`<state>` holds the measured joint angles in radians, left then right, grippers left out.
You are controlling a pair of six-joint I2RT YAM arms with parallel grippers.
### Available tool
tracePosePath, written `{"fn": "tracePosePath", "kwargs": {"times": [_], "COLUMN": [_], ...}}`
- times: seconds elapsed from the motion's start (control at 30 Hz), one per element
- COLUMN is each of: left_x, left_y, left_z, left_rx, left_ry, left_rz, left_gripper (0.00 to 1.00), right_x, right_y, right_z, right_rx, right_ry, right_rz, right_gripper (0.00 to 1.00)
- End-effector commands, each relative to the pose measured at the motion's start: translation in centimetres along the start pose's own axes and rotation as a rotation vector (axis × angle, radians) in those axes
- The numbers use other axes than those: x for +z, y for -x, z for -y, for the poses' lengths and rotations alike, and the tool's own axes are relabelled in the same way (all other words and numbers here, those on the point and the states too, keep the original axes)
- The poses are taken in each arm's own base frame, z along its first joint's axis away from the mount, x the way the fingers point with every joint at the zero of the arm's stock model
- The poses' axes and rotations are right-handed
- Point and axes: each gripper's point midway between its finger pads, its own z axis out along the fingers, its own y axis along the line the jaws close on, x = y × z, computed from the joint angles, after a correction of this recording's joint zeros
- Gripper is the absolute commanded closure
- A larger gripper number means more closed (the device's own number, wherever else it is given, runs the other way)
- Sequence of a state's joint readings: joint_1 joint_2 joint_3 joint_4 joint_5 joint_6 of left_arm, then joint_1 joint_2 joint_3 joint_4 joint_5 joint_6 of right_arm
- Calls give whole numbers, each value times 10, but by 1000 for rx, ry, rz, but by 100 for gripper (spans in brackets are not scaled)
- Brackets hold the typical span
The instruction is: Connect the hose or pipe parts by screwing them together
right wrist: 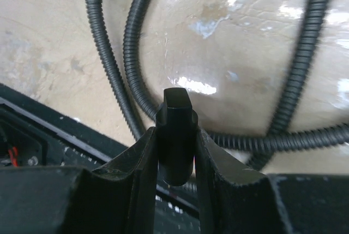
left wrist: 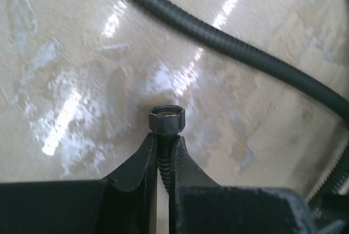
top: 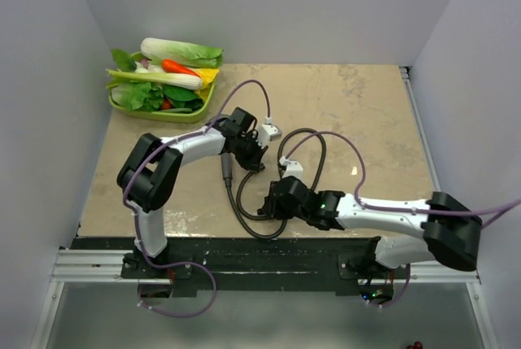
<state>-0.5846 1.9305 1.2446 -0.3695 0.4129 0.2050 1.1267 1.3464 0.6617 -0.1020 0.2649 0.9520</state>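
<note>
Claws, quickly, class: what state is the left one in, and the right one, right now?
Left claw: closed on the hose, just behind its end nut.
Right claw: closed on a dark part, likely a connector.

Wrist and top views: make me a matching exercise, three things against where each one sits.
Things:
1 hose end nut
2 black connector
3 green vegetable tray

Places:
A far left corner of the table
B clamped between the right hand's fingers
C just past the fingertips of the left hand, which grips the hose behind it

Pairs: 1-C, 2-B, 3-A
</note>
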Motion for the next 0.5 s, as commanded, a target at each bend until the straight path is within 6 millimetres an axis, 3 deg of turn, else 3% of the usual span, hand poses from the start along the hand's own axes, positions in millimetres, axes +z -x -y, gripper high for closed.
{"fn": "tracePosePath", "kwargs": {"times": [0.0, 0.03, 0.07, 0.1, 0.13, 0.23, 0.33, 0.47], "left_x": [-59, -85, -100, -111, -140, -186, -215, -228], "left_y": [38, 47, 50, 47, 51, 48, 44, 36], "left_z": [20, 24, 26, 36, 46, 80, 113, 132], "left_rx": [221, 254, 335, 379, 440, 653, 825, 884], "left_ry": [-42, -31, -31, -59, -42, -76, -131, -167], "left_rz": [152, 201, 231, 255, 303, 376, 425, 430], "left_gripper": [100, 100, 100, 100, 100, 100, 100, 100], "right_x": [-62, -74, -90, -110, -125, -161, -185, -196], "right_y": [61, 70, 85, 99, 110, 132, 139, 136], "right_z": [-16, -7, -14, -16, -17, -26, -45, -63], "right_rx": [25, -4, -5, 1, -28, -84, -172, -269], "right_ry": [66, 36, 57, 83, 83, 127, 219, 305], "right_rz": [202, 230, 267, 311, 334, 388, 390, 359], "right_gripper": [100, 100, 100, 100, 100, 100, 100, 100]}}
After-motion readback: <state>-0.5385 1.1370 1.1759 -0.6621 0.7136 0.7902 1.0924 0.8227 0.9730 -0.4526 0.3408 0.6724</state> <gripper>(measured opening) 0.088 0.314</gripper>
